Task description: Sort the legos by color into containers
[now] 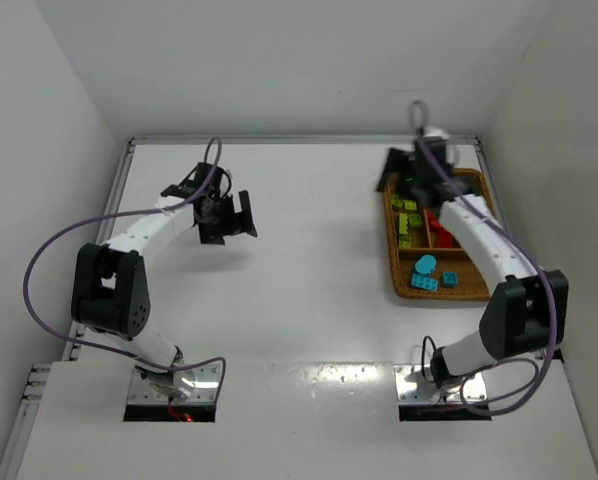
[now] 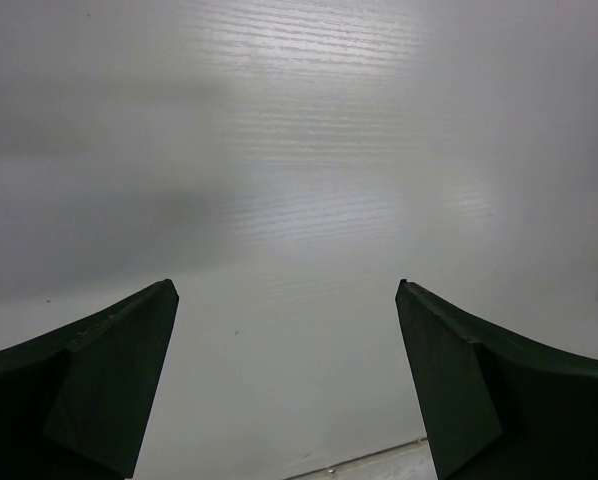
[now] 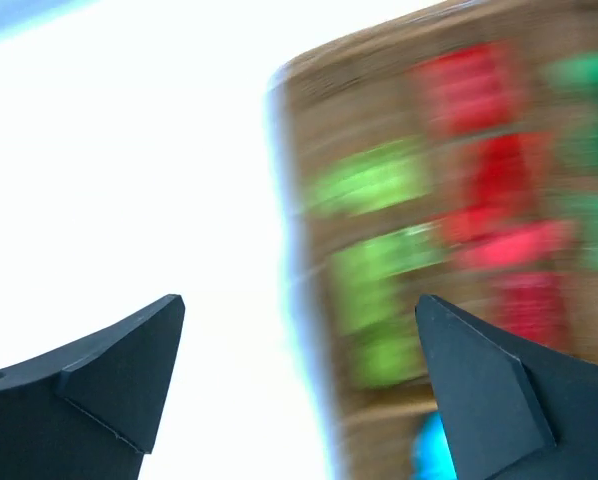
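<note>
The brown wicker tray [image 1: 392,258] lies at the right of the table. It holds yellow-green legos [image 1: 407,222], red legos [image 1: 437,226] and cyan-blue legos [image 1: 426,276]. My right gripper [image 1: 403,172] hovers over the tray's far left end, open and empty. Its wrist view is blurred. It shows the open gripper [image 3: 299,300] over the tray's edge [image 3: 304,130], with yellow-green bricks [image 3: 374,180], red bricks [image 3: 499,180], green bricks [image 3: 589,75] and a cyan brick [image 3: 434,450]. My left gripper [image 1: 235,218] is open and empty above the bare table at the left, far from the tray. Its wrist view [image 2: 284,290] shows only white table.
White walls enclose the table on the left, back and right. The tray sits close to the right wall. Purple cables loop from both arms [image 1: 39,270].
</note>
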Robot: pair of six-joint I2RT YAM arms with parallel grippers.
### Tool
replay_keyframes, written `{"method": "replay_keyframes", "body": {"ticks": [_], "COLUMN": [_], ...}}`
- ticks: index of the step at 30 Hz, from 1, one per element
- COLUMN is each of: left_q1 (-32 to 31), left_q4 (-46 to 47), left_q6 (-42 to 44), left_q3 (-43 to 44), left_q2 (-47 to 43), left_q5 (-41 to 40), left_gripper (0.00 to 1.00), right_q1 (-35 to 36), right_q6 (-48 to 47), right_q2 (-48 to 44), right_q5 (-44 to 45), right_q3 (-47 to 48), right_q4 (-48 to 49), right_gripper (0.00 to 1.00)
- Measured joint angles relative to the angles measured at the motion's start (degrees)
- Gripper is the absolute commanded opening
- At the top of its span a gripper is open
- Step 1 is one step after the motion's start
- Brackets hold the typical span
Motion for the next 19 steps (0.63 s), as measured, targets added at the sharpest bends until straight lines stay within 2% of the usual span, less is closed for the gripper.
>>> {"method": "replay_keyframes", "body": {"ticks": [4,6,8,11,19], "left_q1": [0.0,0.0,0.0,0.0,0.0], "left_q4": [-0.1,-0.2,-0.2,-0.3,-0.2], "left_q6": [-0.4,-0.9,-1.2,-1.7,-2.3], "left_q3": [0.0,0.0,0.0,-0.1,-0.9], "left_q2": [-0.2,-0.8,-2.1,-4.3,-6.1], "left_q5": [-1.6,-2.9,-3.8,-4.4,-3.8], "left_gripper": [0.97,0.97,0.97,0.97,0.97], "right_q1": [20.8,27.9,32.0,34.3,34.3], "right_q6": [-0.6,-0.4,-0.1,0.4,0.5], "right_q2": [2.8,2.9,2.0,1.6,-0.2], "right_q5": [-1.6,-3.4,-5.1,-4.6,1.4], "right_q3": [0.2,-3.4,-7.9,-10.8,-10.9], "right_q4": [-3.1,-2.3,-2.6,-4.8,-6.9], "right_gripper": [0.99,0.99,0.99,0.99,0.99]}}
